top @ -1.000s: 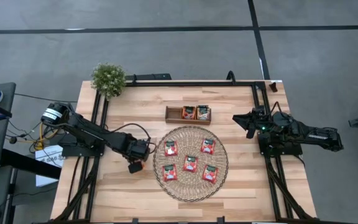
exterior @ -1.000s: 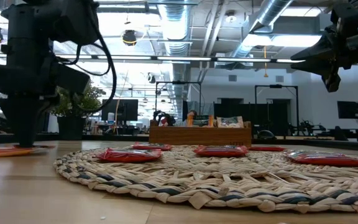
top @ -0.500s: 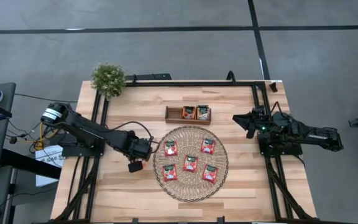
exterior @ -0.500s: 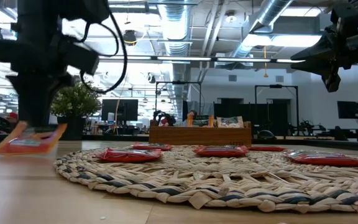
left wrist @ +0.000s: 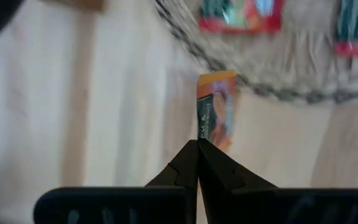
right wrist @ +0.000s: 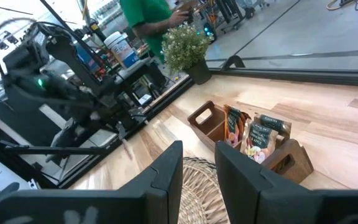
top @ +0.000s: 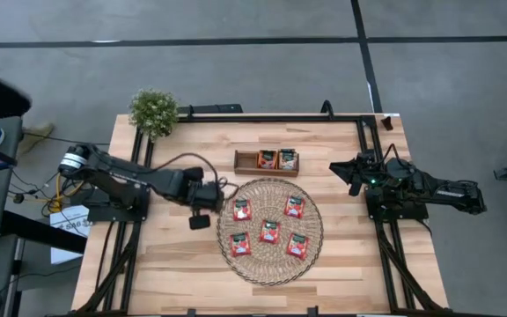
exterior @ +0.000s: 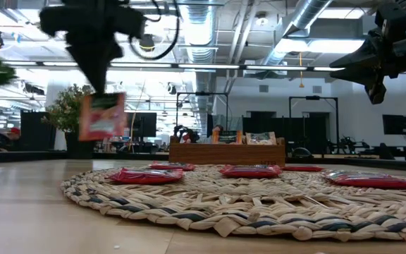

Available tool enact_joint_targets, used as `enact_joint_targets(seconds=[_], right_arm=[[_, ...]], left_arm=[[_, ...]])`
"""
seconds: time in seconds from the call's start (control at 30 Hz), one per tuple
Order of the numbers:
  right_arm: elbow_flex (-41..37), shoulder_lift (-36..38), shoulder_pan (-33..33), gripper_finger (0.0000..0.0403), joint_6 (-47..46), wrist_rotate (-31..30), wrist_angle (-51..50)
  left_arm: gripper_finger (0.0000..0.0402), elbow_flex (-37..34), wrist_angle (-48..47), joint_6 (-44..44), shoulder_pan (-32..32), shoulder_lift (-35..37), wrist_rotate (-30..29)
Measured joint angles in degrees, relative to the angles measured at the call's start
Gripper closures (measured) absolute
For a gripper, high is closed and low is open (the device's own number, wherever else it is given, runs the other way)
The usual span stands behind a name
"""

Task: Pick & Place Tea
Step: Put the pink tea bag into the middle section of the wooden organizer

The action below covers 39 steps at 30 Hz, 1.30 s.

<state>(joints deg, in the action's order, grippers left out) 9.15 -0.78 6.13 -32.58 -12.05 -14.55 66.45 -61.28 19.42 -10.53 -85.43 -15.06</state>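
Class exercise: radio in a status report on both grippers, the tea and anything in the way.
Left gripper shut on a tea sachet, lifted beside the mat. Right gripper mostly shut, waiting at the table's right side. Nothing in the way.

A round woven mat occupies the table centre, a wooden three-slot tray nearer the far edge, a potted plant at the far-left corner.

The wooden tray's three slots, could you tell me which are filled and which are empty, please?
Two filled, one empty. In the high view the wooden tray has sachets standing in its middle and right slots; the left slot shows bare wood.
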Motion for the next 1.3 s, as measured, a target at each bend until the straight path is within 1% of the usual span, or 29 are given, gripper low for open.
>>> enact_joint_targets(seconds=[0.1, 0.27, 0.33, 0.47, 0.57, 0.7, 0.87, 1.0, 1.17, 1.3], right_arm=[[0.0, 0.0, 0.01, 0.0316, 0.0, 0.0, 0.0], [0.0, -0.02, 0.0, 0.0316, 0.0, 0.0, 0.02], [0.0, -0.02, 0.02, 0.0316, 0.0, -0.02, 0.0], [0.0, 0.0, 0.01, 0.0316, 0.0, -0.02, 0.0], [0.0, -0.01, 0.0, 0.0316, 0.0, -0.04, 0.0], [0.0, -0.02, 0.01, 0.0316, -0.02, -0.11, 0.02], [0.0, 0.0, 0.0, 0.0316, -0.42, -0.11, 0.02], [0.0, -0.02, 0.01, 0.0316, -0.42, -0.11, 0.02], [0.0, 0.0, 0.0, 0.0316, -0.42, -0.09, 0.0], [0.0, -0.01, 0.01, 0.0316, -0.42, -0.09, 0.0]], left_arm=[[0.0401, 3.11, 0.07, -4.07, 2.91, 0.0, -1.64], [0.0401, 7.54, 0.44, -9.61, 7.41, 0.02, -2.78], [0.0401, 9.18, 1.43, -11.53, 8.76, 0.02, -4.17], [0.0401, 12.93, 4.33, -14.64, 11.16, -1.36, -4.77], [0.0401, 16.98, 4.43, -18.32, 12.35, -5.25, -5.42], [0.0401, 23.59, 4.86, -23.18, 13.97, -12.53, -7.14], [0.0401, 32.57, 5.36, -28.79, 16.87, -21.13, -7.4], [0.0401, 38.86, 6.07, -33.74, 18.7, -26.65, -7.82], [0.0401, 43.16, 6.84, -38.9, 20.07, -32.26, -7.81], [0.0401, 43.39, 8.1, -41.89, 20.79, -35.13, -7.87]])
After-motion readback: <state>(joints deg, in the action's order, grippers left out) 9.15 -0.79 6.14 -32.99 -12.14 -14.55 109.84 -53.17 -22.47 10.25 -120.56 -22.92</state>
